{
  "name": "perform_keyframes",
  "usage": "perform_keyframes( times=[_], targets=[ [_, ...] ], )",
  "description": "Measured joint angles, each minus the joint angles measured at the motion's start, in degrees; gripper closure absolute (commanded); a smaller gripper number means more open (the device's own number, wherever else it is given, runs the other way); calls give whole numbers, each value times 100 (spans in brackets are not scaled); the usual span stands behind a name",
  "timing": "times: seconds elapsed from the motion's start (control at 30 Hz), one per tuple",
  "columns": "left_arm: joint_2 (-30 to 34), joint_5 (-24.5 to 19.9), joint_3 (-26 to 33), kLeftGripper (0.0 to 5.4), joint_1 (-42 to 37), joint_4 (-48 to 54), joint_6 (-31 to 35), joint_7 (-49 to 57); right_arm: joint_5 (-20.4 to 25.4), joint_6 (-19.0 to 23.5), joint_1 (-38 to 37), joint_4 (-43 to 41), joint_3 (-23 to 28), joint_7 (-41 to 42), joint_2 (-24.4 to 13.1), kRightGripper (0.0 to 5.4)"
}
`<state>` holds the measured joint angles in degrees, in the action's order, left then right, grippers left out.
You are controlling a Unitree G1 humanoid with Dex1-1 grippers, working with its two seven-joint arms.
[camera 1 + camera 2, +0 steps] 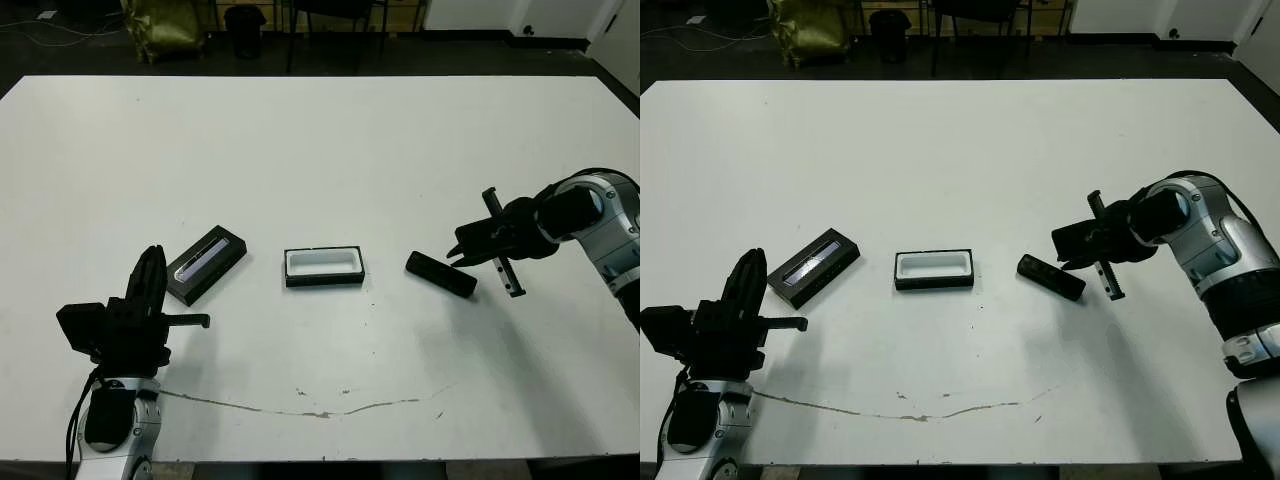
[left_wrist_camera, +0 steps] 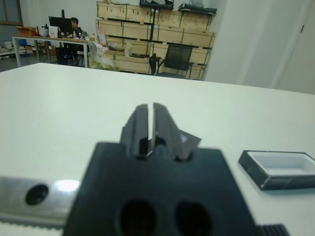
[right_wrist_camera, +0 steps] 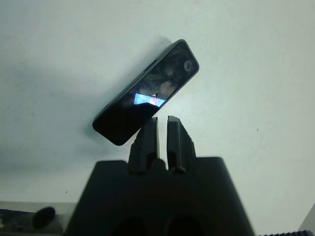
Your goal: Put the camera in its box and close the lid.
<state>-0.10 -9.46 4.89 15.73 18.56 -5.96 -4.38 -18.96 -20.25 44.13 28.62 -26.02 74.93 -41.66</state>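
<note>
- Black camera lies flat toward the table's right edge; my right pincer, fingers nearly together, hangs just over it.
- Box mid-table, lid leftward.
- Left pincer narrow, empty.

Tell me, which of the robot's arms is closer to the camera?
The right. Its gripper hovers just beside the camera, while the left gripper waits across the table, beyond the box and lid.
</note>
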Motion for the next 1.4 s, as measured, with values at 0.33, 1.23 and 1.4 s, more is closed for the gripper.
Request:
perform_keyframes(
  times=[0.33, 1.23, 1.4],
  targets=[
    [-4, -15, 2, 540, 18, 76, 56, 36, 320, -349, -94, 163, 29, 3, -23, 538],
    [-34, -39, 14, 540, 38, 15, -15, 76, 65, -384, -300, -19, 58, -276, -201, 538],
    [-33, 14, 16, 540, 39, -16, -61, 84, -737, -387, -245, 365, 23, -1130, -231, 538]
  ],
)
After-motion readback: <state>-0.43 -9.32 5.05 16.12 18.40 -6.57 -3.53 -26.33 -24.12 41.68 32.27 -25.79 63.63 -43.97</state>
